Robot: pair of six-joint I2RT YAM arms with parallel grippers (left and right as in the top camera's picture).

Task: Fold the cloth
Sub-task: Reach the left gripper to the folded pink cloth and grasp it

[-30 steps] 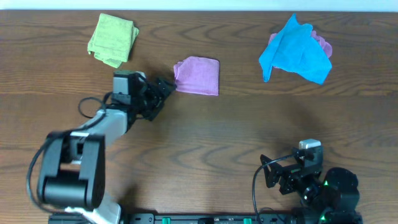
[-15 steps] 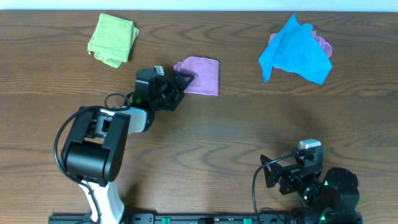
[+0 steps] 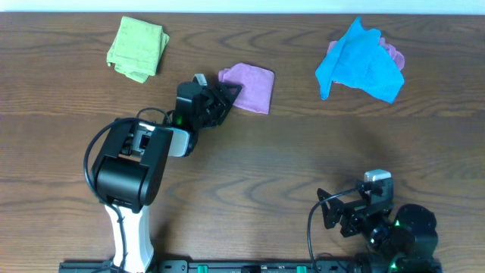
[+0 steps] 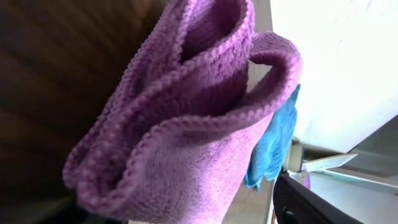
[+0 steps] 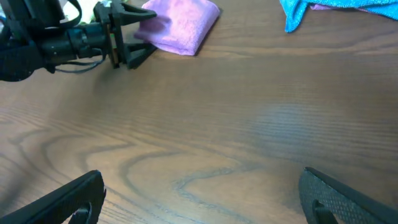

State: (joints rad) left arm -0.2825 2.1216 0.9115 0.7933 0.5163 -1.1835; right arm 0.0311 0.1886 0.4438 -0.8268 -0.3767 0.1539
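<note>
Cloth (image 3: 251, 87) lengthwise left-right, slightly skewed

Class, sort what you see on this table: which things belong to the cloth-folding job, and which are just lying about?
In the job: purple cloth; left gripper at its edge.
Lying about: lime-green cloth; blue cloth; right gripper, away from the cloths.
</note>
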